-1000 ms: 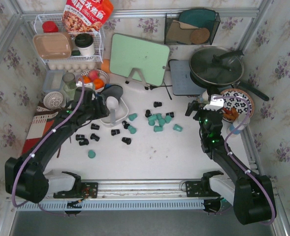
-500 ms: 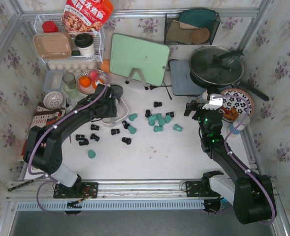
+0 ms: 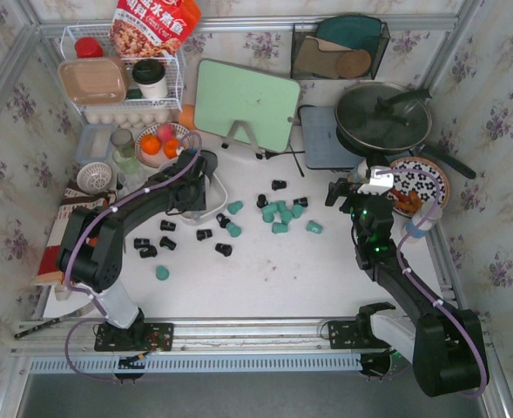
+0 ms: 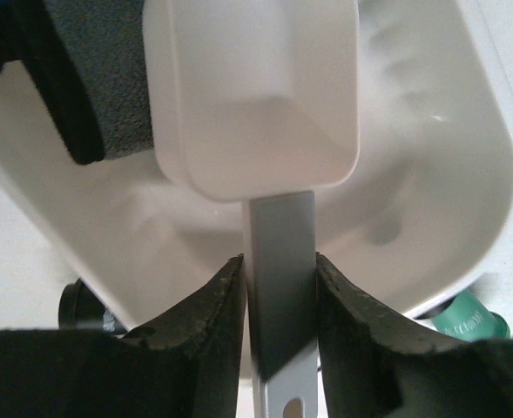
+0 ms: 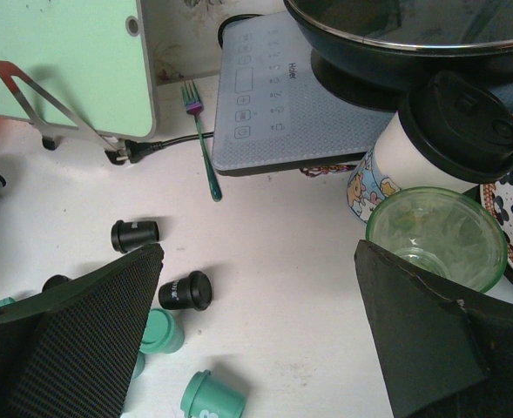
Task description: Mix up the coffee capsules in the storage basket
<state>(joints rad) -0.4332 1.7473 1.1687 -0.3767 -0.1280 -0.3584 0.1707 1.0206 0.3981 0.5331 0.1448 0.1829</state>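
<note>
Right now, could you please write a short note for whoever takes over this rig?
Left gripper: shut on the scoop by its handle, over the storage basket.
Right gripper: open, holding nothing.
Coffee capsules: scattered on the table, teal mid-table, black further left; none seen in the basket.
Done: scoop gripped.
Left: capsules into basket, then mix.

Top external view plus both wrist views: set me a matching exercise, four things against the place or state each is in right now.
Things:
1. left hand
2. right hand
3. coffee capsules
4. storage basket

Places or states:
a. lying loose on the table
b. open, holding nothing
c. closed on the handle of the scoop
d. white, with the scoop's bowl in it

Pairs: 1-c, 2-b, 3-a, 4-d
</note>
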